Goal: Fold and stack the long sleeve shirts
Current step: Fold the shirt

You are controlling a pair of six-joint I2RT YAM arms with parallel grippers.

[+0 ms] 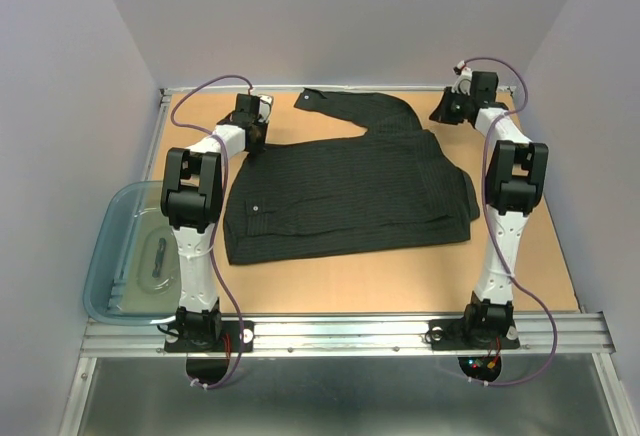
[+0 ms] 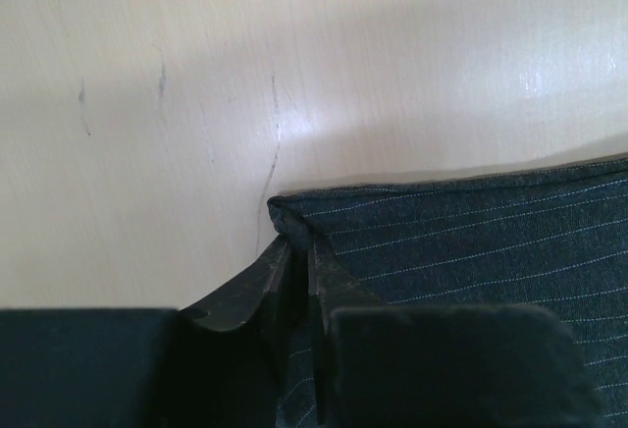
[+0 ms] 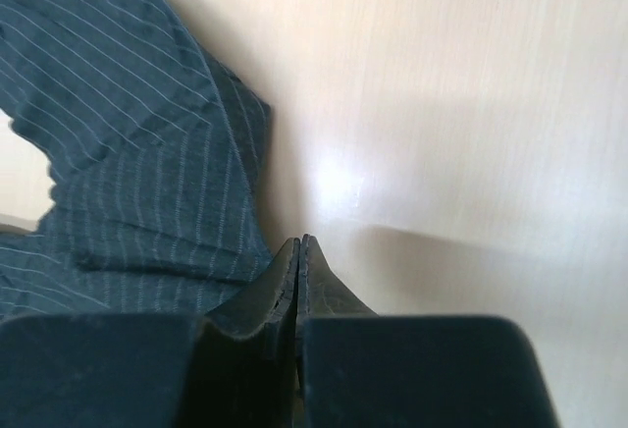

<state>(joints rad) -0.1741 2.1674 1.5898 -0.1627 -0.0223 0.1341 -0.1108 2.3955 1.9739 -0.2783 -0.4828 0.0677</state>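
Note:
One black pinstriped long sleeve shirt [image 1: 350, 196] lies spread flat across the middle of the table, a sleeve [image 1: 345, 106] reaching toward the back edge. At its back left corner my left gripper [image 1: 252, 128] is low on the cloth. In the left wrist view that gripper [image 2: 297, 243] is shut on the shirt's corner [image 2: 285, 214], with fabric [image 2: 471, 241] pinched between the fingers. My right gripper [image 1: 447, 108] sits at the back right, beside the shirt's shoulder. In the right wrist view it [image 3: 299, 241] is shut with nothing between its jaws, and the shirt [image 3: 147, 153] lies just to its left.
A translucent blue-grey plastic tub [image 1: 110, 246] stands off the table's left edge with a small dark object [image 1: 160, 256] inside. Bare wooden tabletop [image 1: 400, 276] shows in front of the shirt. Walls close in at the back and both sides.

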